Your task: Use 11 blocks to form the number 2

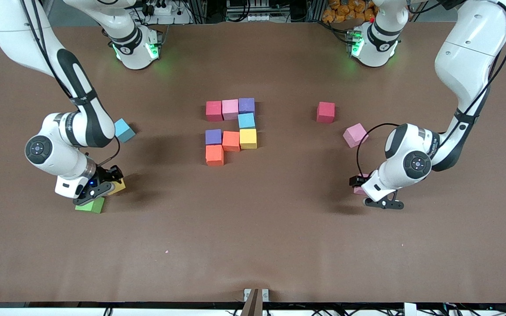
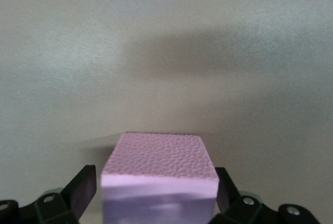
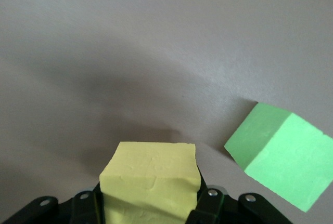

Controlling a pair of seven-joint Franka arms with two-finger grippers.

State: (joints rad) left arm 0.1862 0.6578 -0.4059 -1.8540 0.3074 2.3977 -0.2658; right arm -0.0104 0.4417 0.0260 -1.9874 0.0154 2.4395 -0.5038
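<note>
Right wrist view shows the right end effector point(image 3: 148, 203) with its fingers pressed against both sides of a yellow block point(image 3: 150, 185), lifted clear of the tabletop point(image 3: 156, 37). A green cube point(image 3: 281, 154), no part of the task, lies just beside it and apart from the yellow block, so a further straight lift should clear it.

From that end effector the partly built number 2 point(image 1: 231, 131) lies toward the middle of the tabletop, toward the left arm's end and farther from the front camera. Eight blocks are joined there, and the lowest row looks unfinished beside the orange block point(image 1: 214, 155); I judge the yellow one belongs there. A light blue block point(image 1: 124, 130) sits near the right arm, off that path.

The left end effector point(image 2: 156, 198) straddles a pink block point(image 2: 158, 177) with fingers spread wide and not yet gripping. Another pink block point(image 1: 355, 134) and a red block point(image 1: 325, 112) lie between it and the digit.
</note>
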